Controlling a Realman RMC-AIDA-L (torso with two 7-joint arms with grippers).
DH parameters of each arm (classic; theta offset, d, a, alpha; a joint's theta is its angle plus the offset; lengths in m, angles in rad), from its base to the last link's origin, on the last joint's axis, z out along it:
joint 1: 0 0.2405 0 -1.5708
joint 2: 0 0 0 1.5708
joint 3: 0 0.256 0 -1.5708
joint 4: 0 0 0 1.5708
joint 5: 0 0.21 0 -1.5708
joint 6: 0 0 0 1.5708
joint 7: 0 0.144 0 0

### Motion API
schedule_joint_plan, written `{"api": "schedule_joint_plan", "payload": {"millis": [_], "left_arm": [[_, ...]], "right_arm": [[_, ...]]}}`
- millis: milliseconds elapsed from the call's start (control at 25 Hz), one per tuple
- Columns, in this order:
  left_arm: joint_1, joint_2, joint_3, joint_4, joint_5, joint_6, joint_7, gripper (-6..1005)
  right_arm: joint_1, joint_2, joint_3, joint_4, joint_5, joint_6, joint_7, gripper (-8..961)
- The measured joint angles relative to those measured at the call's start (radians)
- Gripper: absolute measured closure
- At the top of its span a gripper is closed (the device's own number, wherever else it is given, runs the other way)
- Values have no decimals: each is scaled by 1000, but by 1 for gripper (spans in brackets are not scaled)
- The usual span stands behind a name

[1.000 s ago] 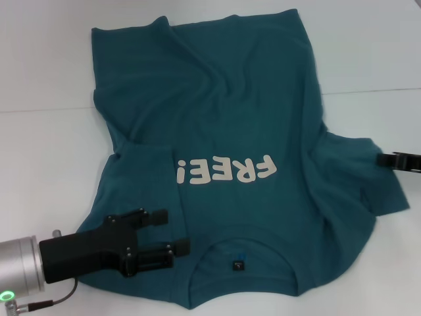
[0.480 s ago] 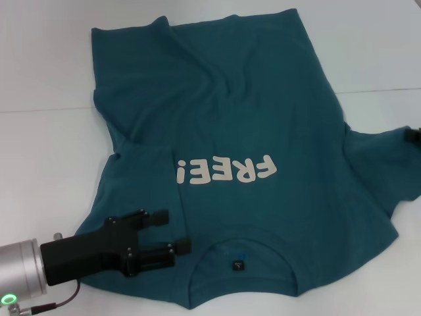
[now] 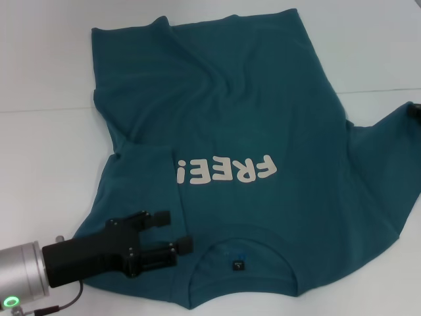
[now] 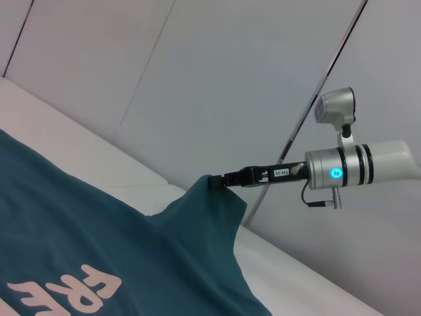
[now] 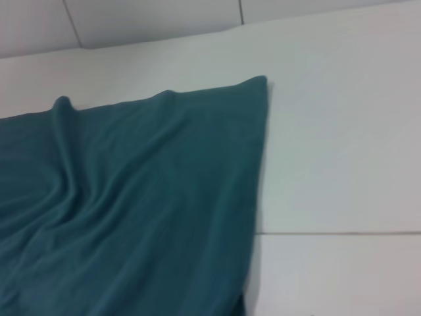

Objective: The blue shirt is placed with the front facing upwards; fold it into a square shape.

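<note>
The blue shirt (image 3: 230,118) lies front up on the white table (image 3: 46,151), its cream "FREE!" print (image 3: 223,171) showing and its neck label (image 3: 237,265) nearest me. Its left sleeve (image 3: 141,171) is folded over onto the body. My left gripper (image 3: 172,230) is open and empty over the shirt's left shoulder, beside the collar. My right gripper (image 3: 414,110) is at the far right edge. In the left wrist view it (image 4: 217,182) is shut on the tip of the right sleeve and holds it raised and pulled outward. The right wrist view shows the hem corner (image 5: 256,85).
A seam (image 3: 46,110) runs across the white table. Bare table lies left of the shirt and beyond the hem (image 5: 342,151). A grey panelled wall (image 4: 217,79) stands behind the right arm (image 4: 342,168).
My right gripper has moved outward to the right with the sleeve, lifting it higher off the table. My left gripper has hardly moved.
</note>
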Motion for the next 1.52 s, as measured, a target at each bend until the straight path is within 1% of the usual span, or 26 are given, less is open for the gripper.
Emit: {"api": "schedule_joint_plan", "payload": {"millis": [360, 560, 720, 960, 1120, 1520], "left_arm": [[0, 0, 0, -14, -2, -1, 1, 121], [0, 0, 0, -15, -11, -1, 1, 122], [-2, 0, 0, -15, -11, -1, 1, 121], [-5, 0, 0, -15, -11, -1, 0, 122], [-6, 1, 0, -15, -11, -1, 0, 121], [-3, 1, 0, -13, -11, -21, 0, 122]], "right_arm": [[-10, -14, -2, -1, -2, 29, 2, 924], [-16, -14, -2, -2, -3, 27, 3, 915], [-16, -7, -2, -2, -3, 22, 0, 907], [10, -4, -9, -2, -3, 3, 1, 896], [41, 9, -41, -2, -3, -12, 5, 889], [114, 59, -156, 8, -4, -8, 7, 870]]}}
